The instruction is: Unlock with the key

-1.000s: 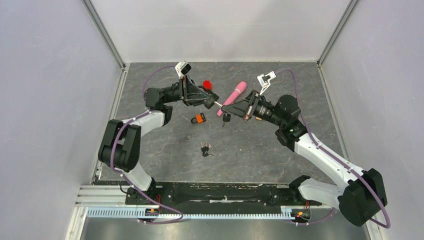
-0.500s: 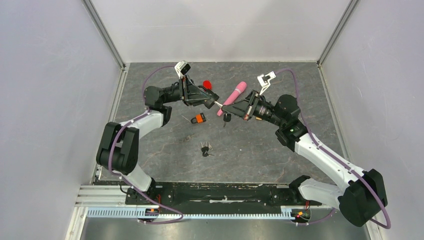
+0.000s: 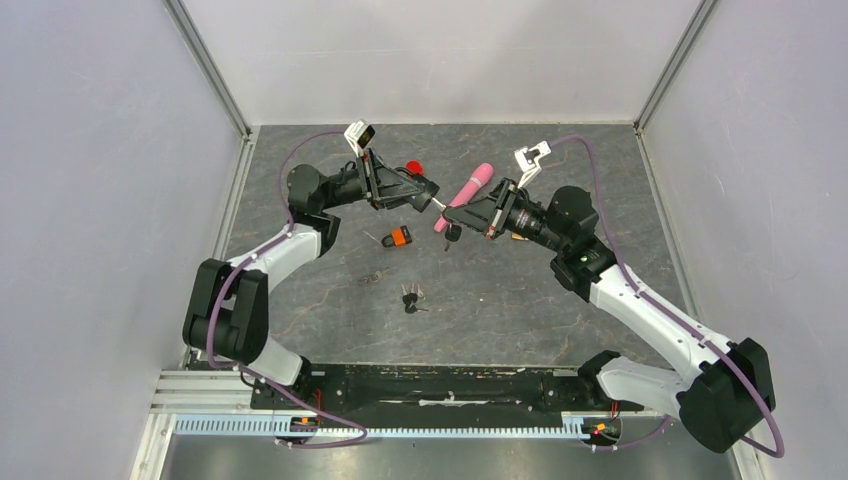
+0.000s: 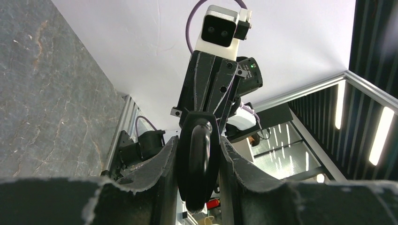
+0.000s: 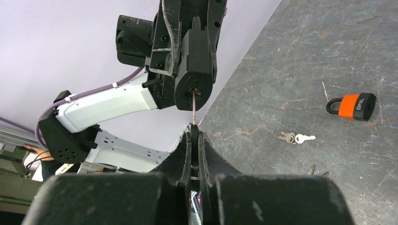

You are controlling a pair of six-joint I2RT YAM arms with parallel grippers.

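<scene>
Black padlock (image 5: 193, 79), left fingers (image 4: 157, 168); key (image 5: 194, 110) (right fingers (image 5: 180, 157)) inserted.

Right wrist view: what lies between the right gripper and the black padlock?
Only the key: its thin shaft runs from the shut right gripper up to the padlock. The right wrist view shows this.

key (image 5: 194, 106) in lock (image 5: 195, 77); second padlock (image 3: 400, 237) on table (image 3: 520, 320), key bunch (image 3: 411, 298) before it
</scene>
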